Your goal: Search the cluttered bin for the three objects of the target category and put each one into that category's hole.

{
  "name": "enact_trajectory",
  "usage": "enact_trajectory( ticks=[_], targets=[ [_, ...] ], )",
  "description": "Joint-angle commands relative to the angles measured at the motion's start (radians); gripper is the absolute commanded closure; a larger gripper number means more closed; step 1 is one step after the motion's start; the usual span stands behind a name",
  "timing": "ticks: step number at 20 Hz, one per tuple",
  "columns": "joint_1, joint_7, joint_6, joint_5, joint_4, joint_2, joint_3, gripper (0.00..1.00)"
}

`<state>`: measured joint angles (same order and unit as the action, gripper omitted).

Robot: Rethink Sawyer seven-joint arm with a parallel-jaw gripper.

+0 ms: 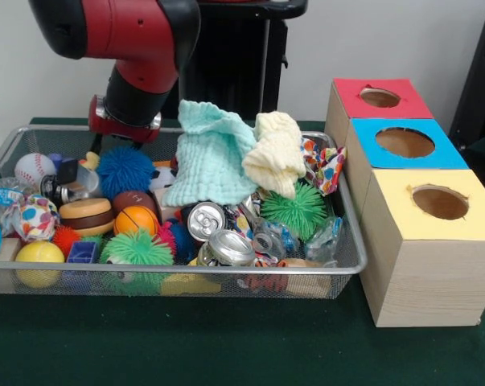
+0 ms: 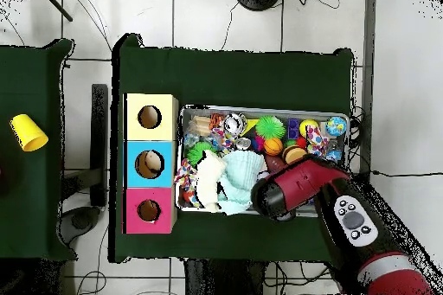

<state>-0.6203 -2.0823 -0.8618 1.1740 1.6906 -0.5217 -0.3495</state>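
Note:
A wire mesh bin (image 1: 351,241) holds a jumble of things. A mint cloth (image 1: 210,153), a pale yellow cloth (image 1: 276,153) and a patterned cloth (image 1: 326,165) are heaped at the back right. Crushed cans (image 1: 226,245) lie at the front, with green spiky balls (image 1: 294,209), a blue spiky ball (image 1: 125,169), a baseball (image 1: 33,167) and a yellow ball (image 1: 39,253) around them. My gripper (image 1: 113,141) hangs low over the bin's back left, just behind the blue spiky ball, which partly hides it. In the overhead view the arm (image 2: 290,189) covers it.
Three wooden boxes stand in a row beside the bin, each with a round hole on top: red (image 1: 380,97), blue (image 1: 404,142), yellow (image 1: 440,202). Something pale shows inside the blue box's hole (image 2: 151,163). A yellow cup (image 2: 28,132) sits on a separate table.

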Motion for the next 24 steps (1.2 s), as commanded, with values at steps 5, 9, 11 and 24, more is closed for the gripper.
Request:
enact_trajectory(
  ticks=[5,9,11,24],
  targets=[
    [0.011,0.035,0.217,0.153,-0.051,-0.018,0.029,0.0],
    [-0.003,0.044,0.238,0.146,-0.061,-0.012,0.031,0.0],
    [0.0,0.05,0.242,0.144,-0.063,-0.018,0.037,0.0],
    [0.017,0.068,0.264,0.117,-0.068,-0.061,0.077,0.0]
  ],
)
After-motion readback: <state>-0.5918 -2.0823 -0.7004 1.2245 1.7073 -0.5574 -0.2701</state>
